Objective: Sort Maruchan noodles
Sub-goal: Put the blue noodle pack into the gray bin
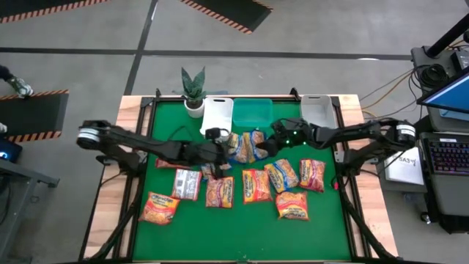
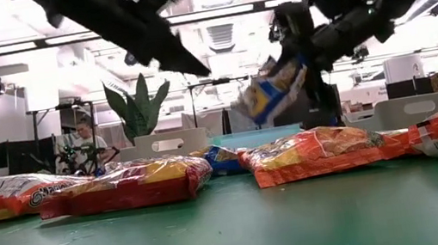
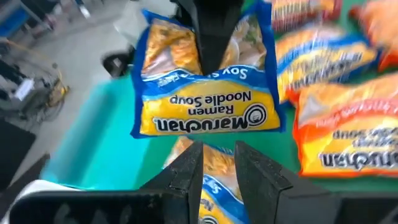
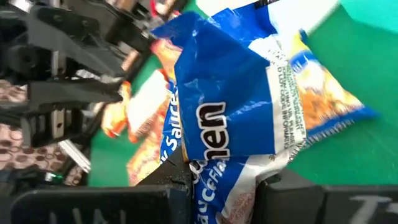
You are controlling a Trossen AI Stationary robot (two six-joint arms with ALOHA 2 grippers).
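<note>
Right wrist view: right gripper [image 4: 221,180] clamps a lifted blue noodle packet [image 4: 249,106].

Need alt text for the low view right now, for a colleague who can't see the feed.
The right end effector holds a blue-marked Maruchan packet in the air above the green table. The left end effector hangs beside it, empty. Orange and red packets lie in a row across the table.

Grey concrete floor [image 1: 88,29] w/ hazard-striped mats [image 1: 227,11] (ceiling strip lights [image 2: 224,10]).
</note>
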